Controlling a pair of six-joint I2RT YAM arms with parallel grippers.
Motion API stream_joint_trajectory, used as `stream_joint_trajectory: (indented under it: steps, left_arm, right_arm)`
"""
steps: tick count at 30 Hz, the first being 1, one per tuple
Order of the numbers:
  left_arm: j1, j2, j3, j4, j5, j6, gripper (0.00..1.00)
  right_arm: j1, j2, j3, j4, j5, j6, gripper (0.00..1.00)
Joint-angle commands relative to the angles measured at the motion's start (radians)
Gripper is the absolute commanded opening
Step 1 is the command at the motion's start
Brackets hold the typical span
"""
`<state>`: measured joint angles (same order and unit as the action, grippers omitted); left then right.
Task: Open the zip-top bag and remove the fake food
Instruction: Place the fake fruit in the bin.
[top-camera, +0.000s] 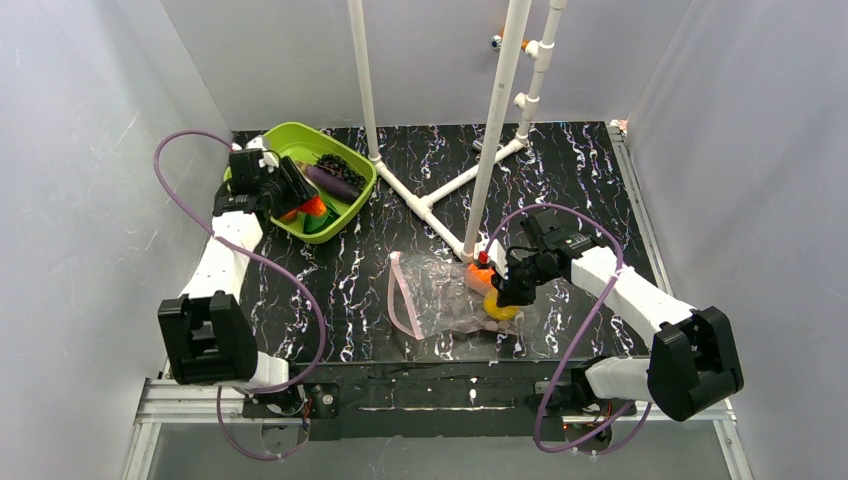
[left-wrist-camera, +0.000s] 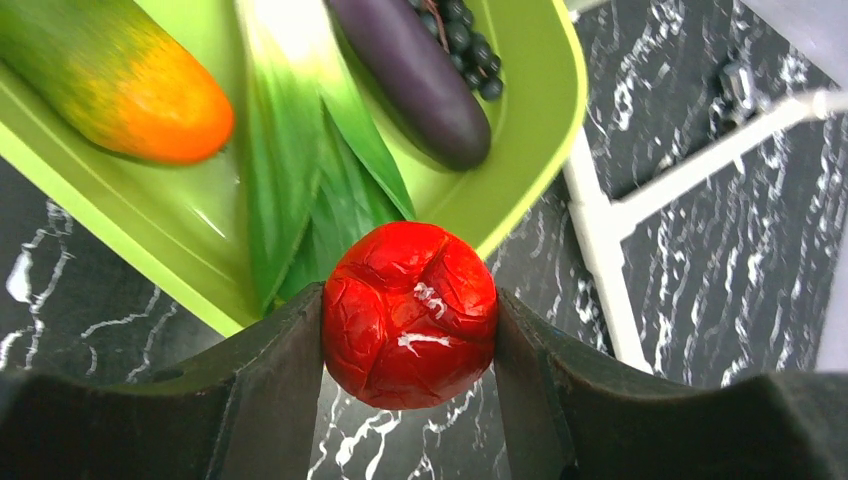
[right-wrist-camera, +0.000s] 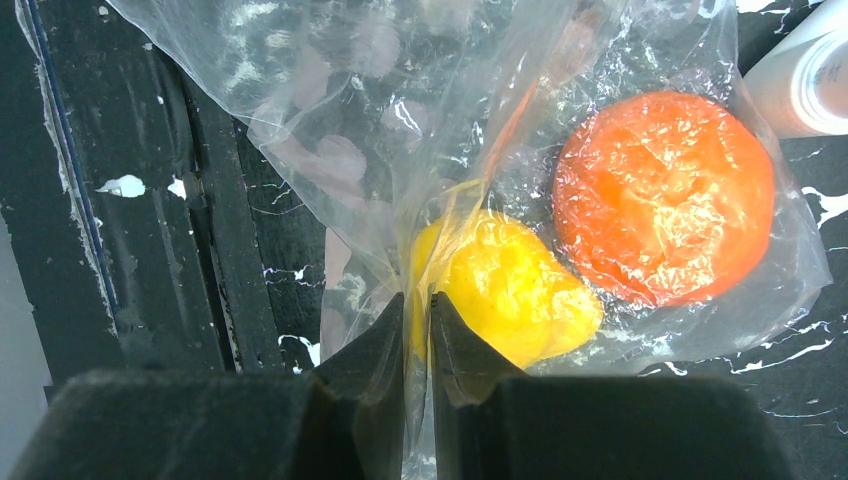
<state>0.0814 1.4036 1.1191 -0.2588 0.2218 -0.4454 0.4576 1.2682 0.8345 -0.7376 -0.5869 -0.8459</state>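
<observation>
In the top view, the zip-top bag (top-camera: 440, 300) is seen lying on the table (top-camera: 600, 180) beside the right gripper (top-camera: 500, 292), and the left gripper (top-camera: 298, 200) is poised over the lime-green tray (top-camera: 285, 135). In the left wrist view, a small red piece (left-wrist-camera: 410, 315) is clamped between its fingers (left-wrist-camera: 270, 380) at the tray's rim. In the right wrist view, the bag's film is pinched by the right fingers (right-wrist-camera: 370, 370); a lemon (right-wrist-camera: 510, 285) and an orange (right-wrist-camera: 665, 195) are enclosed inside.

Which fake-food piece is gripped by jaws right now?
The small red piece, in the jaws of the left gripper; the lemon and orange lie inside the bag, ungripped.
</observation>
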Motion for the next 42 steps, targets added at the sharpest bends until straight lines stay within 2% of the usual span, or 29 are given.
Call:
stream_joint_trajectory:
  steps: [1,5,9,15,24,27,28,29,30,33,35,38,42]
  left_arm:
    - [0.015,0.06,0.104,-0.04,-0.143,-0.013,0.0]
    - [0.021,0.159,0.204,-0.102,-0.24,0.014,0.0]
    - [0.034,0.22,0.248,-0.116,-0.269,0.028,0.0]
    - [0.054,0.296,0.322,-0.135,-0.255,0.038,0.18]
    - [0.081,0.369,0.396,-0.161,-0.223,0.043,0.74]
    - [0.088,0.364,0.399,-0.161,-0.168,0.045,0.84]
    - [0.09,0.346,0.395,-0.161,-0.144,0.049,0.9]
    - [0.094,0.318,0.374,-0.144,-0.125,0.053,0.92]
    - [0.097,0.267,0.328,-0.118,-0.105,0.054,0.98]
    - [0.106,0.128,0.22,-0.059,-0.066,0.03,0.98]
    - [0.108,0.017,0.112,-0.007,-0.014,-0.039,0.98]
    - [0.11,-0.056,0.031,0.027,0.187,-0.091,0.98]
    - [0.11,-0.121,-0.049,0.06,0.289,-0.112,0.98]
  right_arm:
    - [-0.007,-0.023,-0.008,-0.006,-0.019,-0.018,0.19]
    - [-0.007,-0.021,-0.008,-0.006,-0.019,-0.017,0.19]
    - [-0.006,-0.021,-0.008,-0.007,-0.02,-0.016,0.19]
    - [-0.008,-0.018,-0.007,-0.008,-0.021,-0.015,0.19]
    - [-0.008,-0.017,-0.007,-0.008,-0.022,-0.015,0.19]
    - [-0.01,-0.017,-0.006,-0.01,-0.022,-0.015,0.19]
    - [-0.011,-0.018,-0.006,-0.01,-0.022,-0.015,0.19]
    - [-0.012,-0.019,-0.006,-0.011,-0.022,-0.016,0.19]
    - [-0.014,-0.02,-0.007,-0.011,-0.022,-0.016,0.19]
    - [-0.014,-0.023,-0.008,-0.013,-0.022,-0.018,0.19]
    - [-0.014,-0.027,-0.008,-0.013,-0.021,-0.021,0.19]
    - [-0.017,-0.033,-0.009,-0.014,-0.017,-0.022,0.19]
    - [-0.021,-0.036,-0.009,-0.016,-0.016,-0.024,0.19]
